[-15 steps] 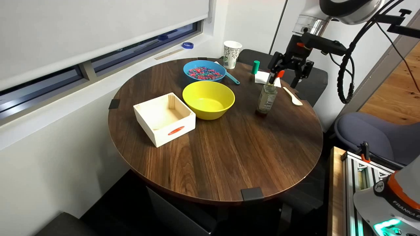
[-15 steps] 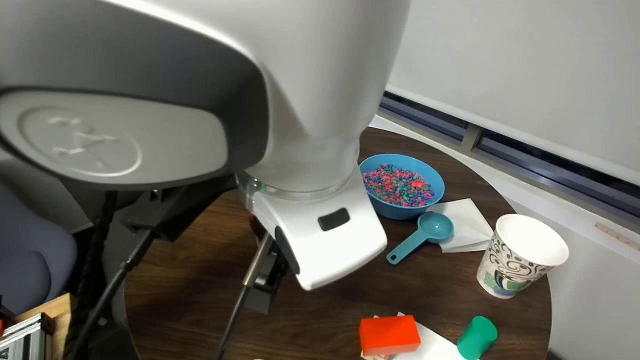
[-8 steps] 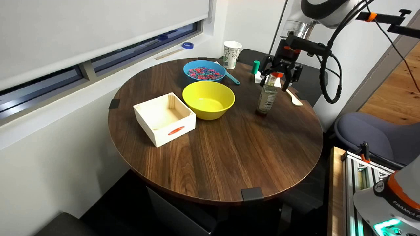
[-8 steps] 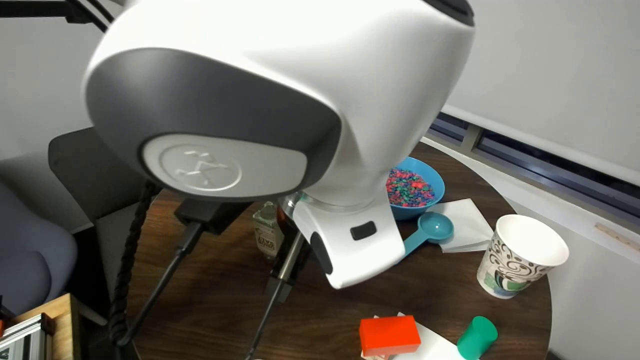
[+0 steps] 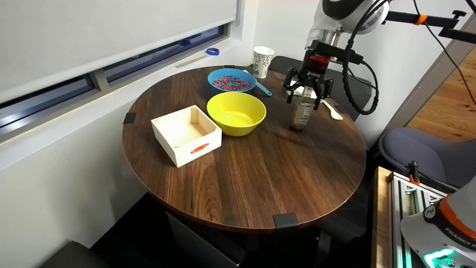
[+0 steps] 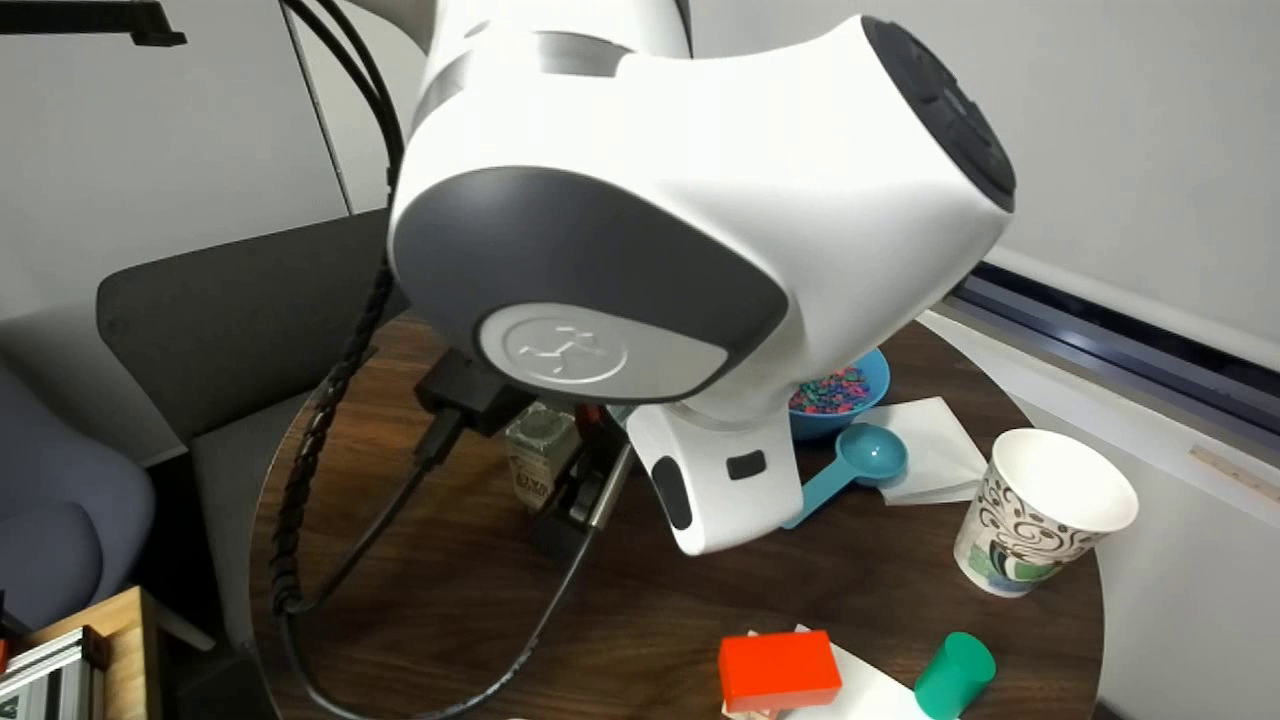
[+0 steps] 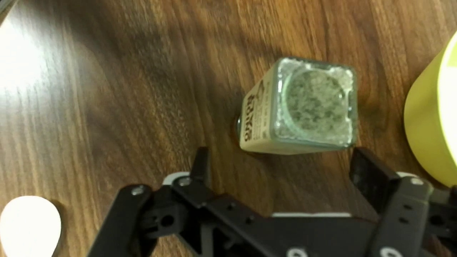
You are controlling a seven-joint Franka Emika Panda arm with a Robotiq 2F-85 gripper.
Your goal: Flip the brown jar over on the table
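In exterior view, jar [image 6: 535, 460] and blue bowl [image 6: 820, 426] partly hidden behind robot [image 6: 800, 180]; table [image 6: 640, 640] cut off by bottom edge. In wrist view, yellow bowl [image 7: 423, 117] cut off by right edge, white spoon [image 7: 30, 226] by bottom; jar's tiny letters [image 7: 262, 114] blurred.

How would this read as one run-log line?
gripper: open near jar, no grasp | jar: standing base-up on table | nearby: yellow bowl, white spoon

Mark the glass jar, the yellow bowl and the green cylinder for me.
Glass jar [image 7: 310, 103], in the wrist view: on its upward-facing end.
Yellow bowl [image 5: 237, 117], in an exterior view: on its bare inside.
Green cylinder [image 6: 950, 682], in an exterior view: on its side.
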